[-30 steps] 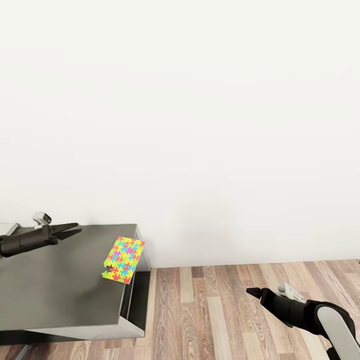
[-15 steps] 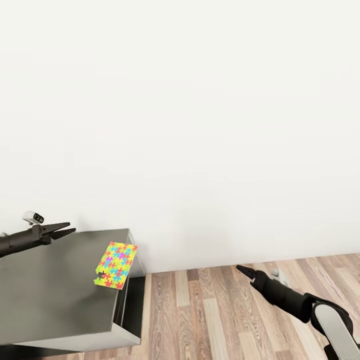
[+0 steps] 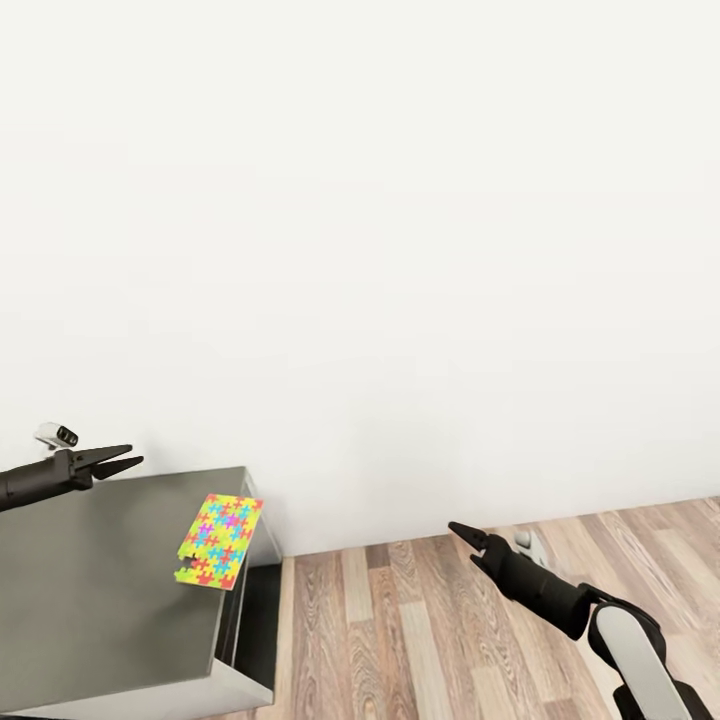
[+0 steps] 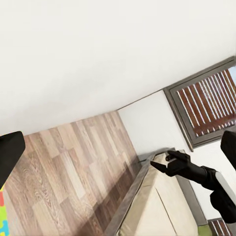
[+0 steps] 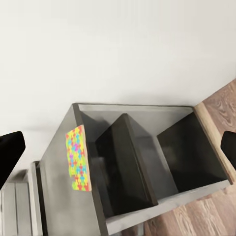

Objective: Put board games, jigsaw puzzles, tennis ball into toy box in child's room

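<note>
Head view, item list. Left gripper (image 3: 118,460): fingers wide open, nothing between them, hovering over the far edge of a dark grey cabinet (image 3: 90,610). Right gripper (image 3: 468,537): tips wide apart, nothing held, above the wood plank floor (image 3: 420,620), well apart from the cabinet.

Jigsaw puzzle (image 3: 219,527): one multicolour square lying flat on the cabinet top near its corner, to the right of and nearer than the left gripper. In the right wrist view the puzzle (image 5: 78,158) overhangs the top's edge above open shelves.

Handling note: the sheet is thin, so pinching it at the overhanging edge looks easiest; keep the approach low and level.

Writing, brands: none legible.
</note>
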Robot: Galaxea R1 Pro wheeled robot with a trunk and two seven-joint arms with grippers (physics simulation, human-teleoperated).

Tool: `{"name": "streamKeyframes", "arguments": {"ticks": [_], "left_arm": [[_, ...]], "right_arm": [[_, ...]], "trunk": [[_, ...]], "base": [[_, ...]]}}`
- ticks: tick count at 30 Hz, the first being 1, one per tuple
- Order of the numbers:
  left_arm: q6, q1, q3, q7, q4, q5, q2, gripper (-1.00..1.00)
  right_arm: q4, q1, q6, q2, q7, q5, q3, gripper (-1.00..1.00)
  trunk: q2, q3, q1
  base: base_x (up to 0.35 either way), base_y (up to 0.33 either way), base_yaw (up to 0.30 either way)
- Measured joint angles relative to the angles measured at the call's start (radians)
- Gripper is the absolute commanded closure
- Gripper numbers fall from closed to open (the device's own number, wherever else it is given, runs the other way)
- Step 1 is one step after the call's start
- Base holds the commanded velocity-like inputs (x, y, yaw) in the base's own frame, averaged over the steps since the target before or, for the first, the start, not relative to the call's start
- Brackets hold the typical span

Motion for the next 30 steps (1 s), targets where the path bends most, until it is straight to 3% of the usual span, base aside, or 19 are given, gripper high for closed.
{"name": "streamKeyframes", "arguments": {"ticks": [16, 30], "left_arm": [[0.002, 0.0, 0.0, 0.0, 0.004, 0.0, 0.005, -1.0], [0.0, 0.0, 0.0, 0.0, 0.004, 0.0, 0.004, -1.0]], "right_arm": [[0.001, -0.003, 0.004, 0.033, 0.002, 0.0, 0.012, -1.0], [0.0, -0.004, 0.005, 0.04, 0.002, 0.0, 0.021, -1.0]], "trunk": [[0.0, 0.026, 0.0], [0.0, 0.049, 0.0]], "base": [[-0.054, 0.056, -0.014], [-0.011, 0.015, 0.0]]}}
